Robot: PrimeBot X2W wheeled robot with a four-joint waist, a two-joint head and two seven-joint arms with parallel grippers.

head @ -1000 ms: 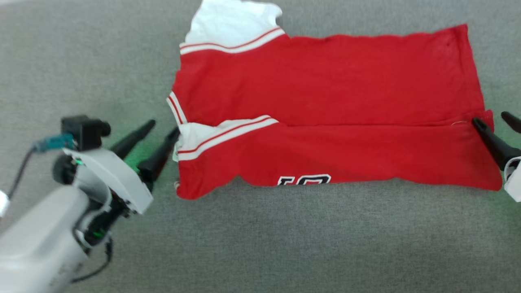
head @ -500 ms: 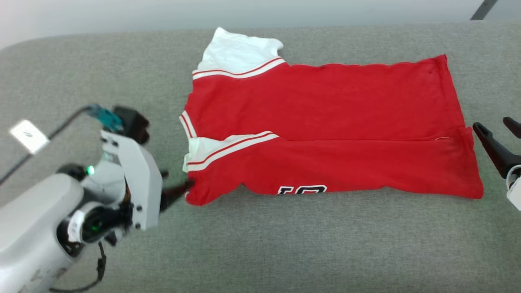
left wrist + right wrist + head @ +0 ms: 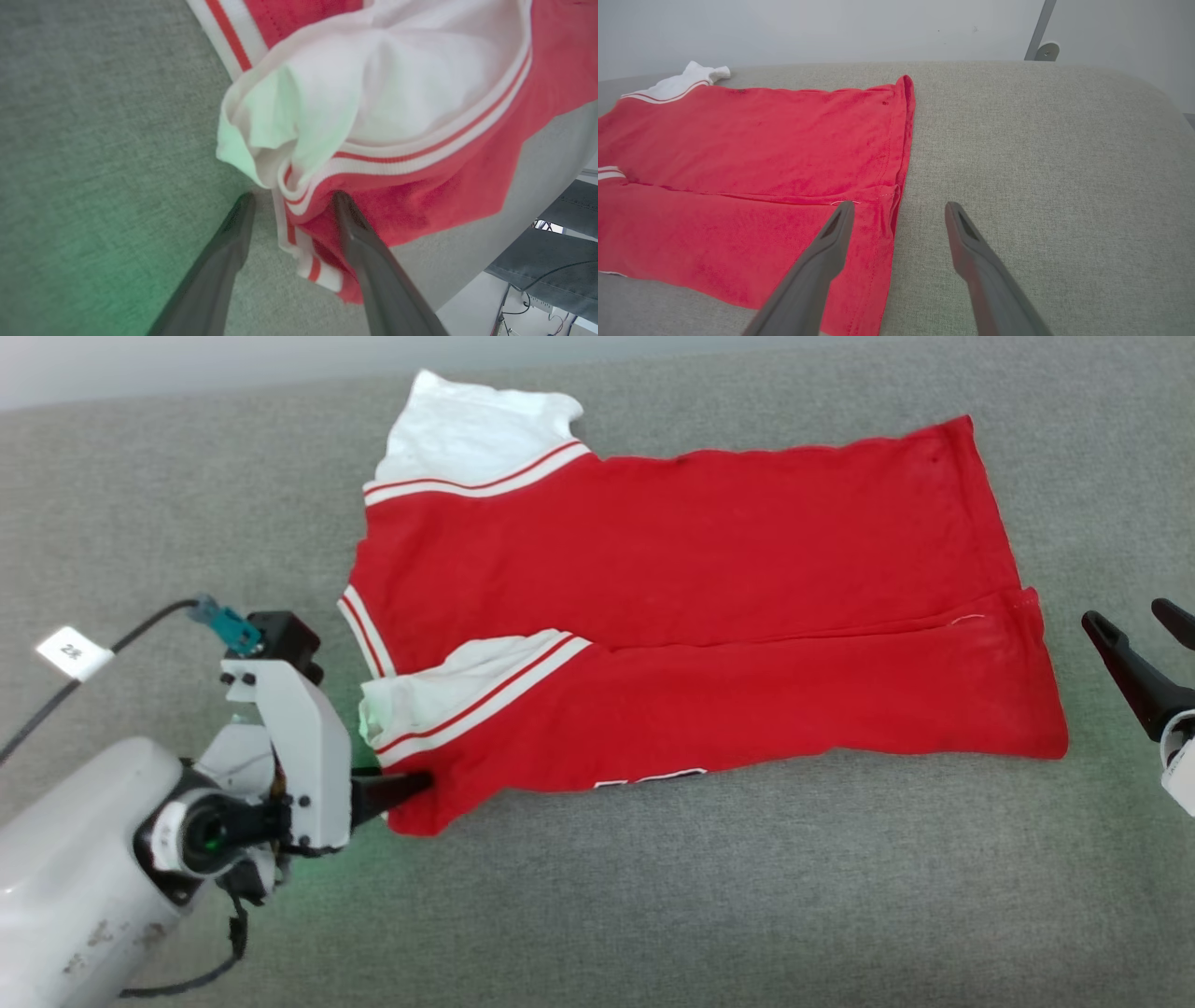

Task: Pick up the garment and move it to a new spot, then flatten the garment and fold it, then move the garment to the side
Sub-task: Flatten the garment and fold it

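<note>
The garment [image 3: 691, 616] is a red shirt with white sleeves and striped trim, lying on the grey padded surface [image 3: 653, 896] with its near half folded up over the rest. A sliver of the black number shows at its near edge. My left gripper [image 3: 415, 782] is at the garment's near left corner. In the left wrist view this gripper [image 3: 292, 205] is open, with the striped edge of the garment [image 3: 373, 93] between its fingers. My right gripper [image 3: 1134, 639] stands open just right of the hem, apart from the cloth. Its wrist view shows the right gripper [image 3: 899, 207] and the garment [image 3: 761, 154] ahead to the left.
The padded surface reaches a pale wall at the back [image 3: 831, 28], where a metal post [image 3: 1038, 28] rises. A tagged cable [image 3: 70, 653] trails from my left arm. Beyond the surface's edge, the left wrist view shows floor with cables [image 3: 528, 308].
The head camera has shifted. My left gripper has turned and come down from beside the sleeve to the garment's near left corner. The right gripper has drawn back off the hem.
</note>
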